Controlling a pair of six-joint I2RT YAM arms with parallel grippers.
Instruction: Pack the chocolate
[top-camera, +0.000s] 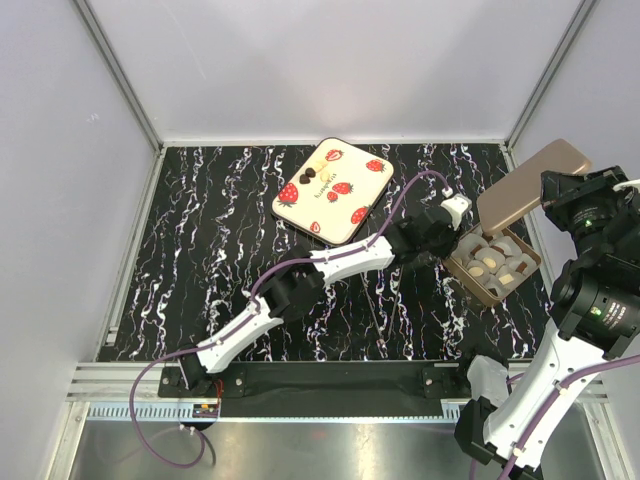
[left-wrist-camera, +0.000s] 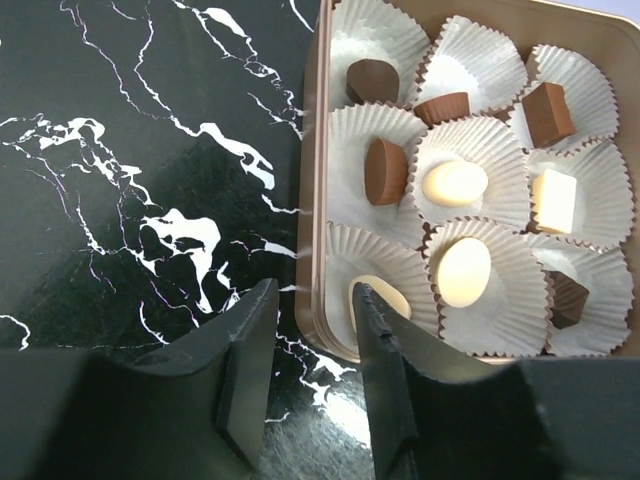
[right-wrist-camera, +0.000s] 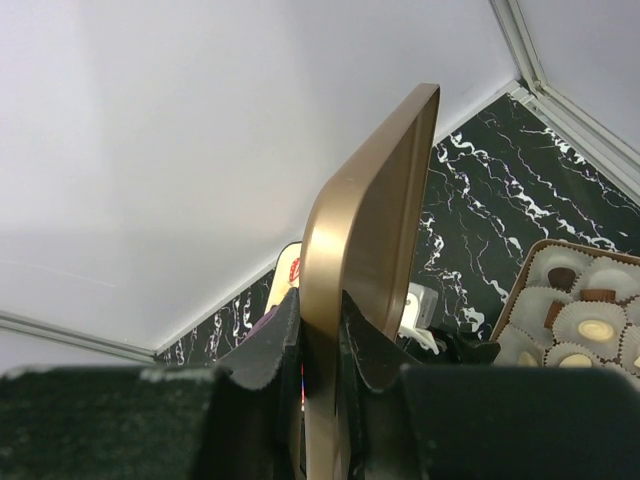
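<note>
A brown box (left-wrist-camera: 312, 180) holds white paper cups with chocolates: brown ones (left-wrist-camera: 385, 170), cream ones (left-wrist-camera: 455, 183). It also shows in the top view (top-camera: 493, 265) at the right. My left gripper (left-wrist-camera: 310, 300) is open and empty and straddles the box's left wall. Its right finger (left-wrist-camera: 380, 360) is inside, over a half-hidden cream chocolate (left-wrist-camera: 390, 293). In the top view the left gripper (top-camera: 445, 250) is at the box's left edge. My right gripper (right-wrist-camera: 318, 310) is shut on the large brown lid (right-wrist-camera: 370, 220), held tilted in the air (top-camera: 530, 185). A few small chocolates (top-camera: 312, 173) lie on the cream strawberry tray (top-camera: 345, 205).
The cream tray lies at the back middle of the black marbled table (top-camera: 230, 230). White walls and metal frame rails (top-camera: 130, 90) close the back and sides. The right arm (top-camera: 590, 300) rises beside the box's right side.
</note>
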